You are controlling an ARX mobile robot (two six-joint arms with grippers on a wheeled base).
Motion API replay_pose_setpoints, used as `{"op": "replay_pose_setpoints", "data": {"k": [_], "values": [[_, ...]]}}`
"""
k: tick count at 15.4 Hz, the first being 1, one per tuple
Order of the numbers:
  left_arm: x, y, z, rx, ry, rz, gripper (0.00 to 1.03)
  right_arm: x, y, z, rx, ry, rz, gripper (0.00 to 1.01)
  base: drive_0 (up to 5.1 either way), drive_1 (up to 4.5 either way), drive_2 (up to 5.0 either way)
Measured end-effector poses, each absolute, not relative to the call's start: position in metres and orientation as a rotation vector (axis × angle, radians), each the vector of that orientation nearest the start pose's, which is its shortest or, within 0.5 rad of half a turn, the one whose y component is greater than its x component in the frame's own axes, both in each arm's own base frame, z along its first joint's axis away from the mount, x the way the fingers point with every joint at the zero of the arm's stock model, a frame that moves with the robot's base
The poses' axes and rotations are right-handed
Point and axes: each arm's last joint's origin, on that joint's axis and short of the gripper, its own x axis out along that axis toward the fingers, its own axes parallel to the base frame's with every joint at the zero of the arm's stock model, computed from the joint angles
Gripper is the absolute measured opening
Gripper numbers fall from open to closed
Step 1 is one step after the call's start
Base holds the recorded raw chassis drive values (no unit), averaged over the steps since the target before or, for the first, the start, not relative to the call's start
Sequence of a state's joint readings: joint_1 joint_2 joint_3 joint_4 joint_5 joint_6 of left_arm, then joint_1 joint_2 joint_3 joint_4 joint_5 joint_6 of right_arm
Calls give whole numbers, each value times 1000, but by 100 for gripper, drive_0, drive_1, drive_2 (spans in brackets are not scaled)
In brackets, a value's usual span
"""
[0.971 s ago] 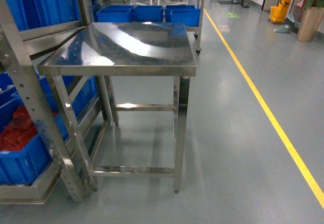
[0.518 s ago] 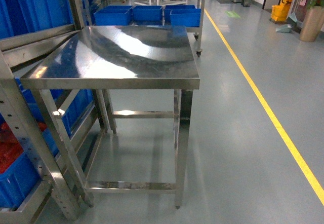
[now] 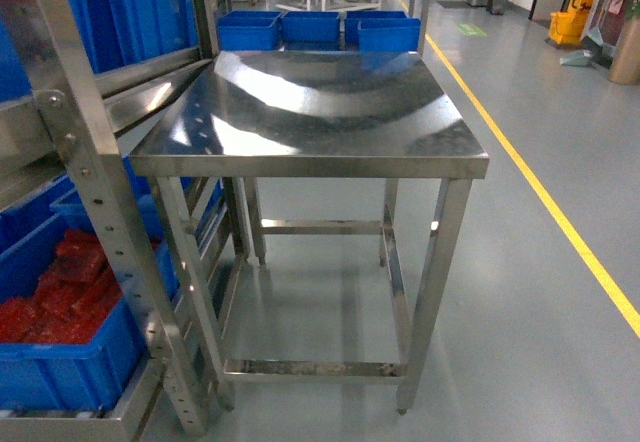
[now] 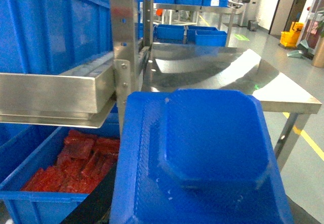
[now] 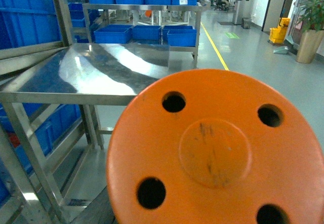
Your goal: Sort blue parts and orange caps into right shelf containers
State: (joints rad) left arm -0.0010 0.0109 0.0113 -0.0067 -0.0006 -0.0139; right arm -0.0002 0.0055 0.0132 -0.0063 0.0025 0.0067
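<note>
A blue part [image 4: 212,148] fills the lower half of the left wrist view, held right up against the camera. My left gripper is shut on it, and only a dark finger edge [image 4: 96,203] shows beside it. An orange cap [image 5: 217,153] with several round holes fills the right wrist view, with my right gripper shut on it. A grey finger edge [image 5: 93,209] shows at its lower left. Neither gripper appears in the head view. Deep blue bins [image 3: 315,27] stand on a far rack. I cannot tell which bins are the right shelf containers.
A steel table [image 3: 320,112] stands straight ahead with a bare top. A steel shelf rack [image 3: 90,192] is close on the left, its low blue bin [image 3: 70,362] full of flat red pieces [image 3: 60,287]. A yellow floor line [image 3: 560,222] runs along the right.
The head view has shifted. The table now sits further right in the frame, and the left rack with its red-filled bin is nearer and larger.
</note>
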Motion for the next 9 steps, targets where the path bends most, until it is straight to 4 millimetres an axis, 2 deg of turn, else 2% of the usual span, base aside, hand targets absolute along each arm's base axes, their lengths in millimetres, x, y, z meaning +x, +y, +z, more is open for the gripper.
{"op": "replay_pose_setpoints", "data": {"k": [9], "values": [[98,0,166,-14,6,-1,42,97,0,167,7,-1,-2,45,-499,245,245]]}}
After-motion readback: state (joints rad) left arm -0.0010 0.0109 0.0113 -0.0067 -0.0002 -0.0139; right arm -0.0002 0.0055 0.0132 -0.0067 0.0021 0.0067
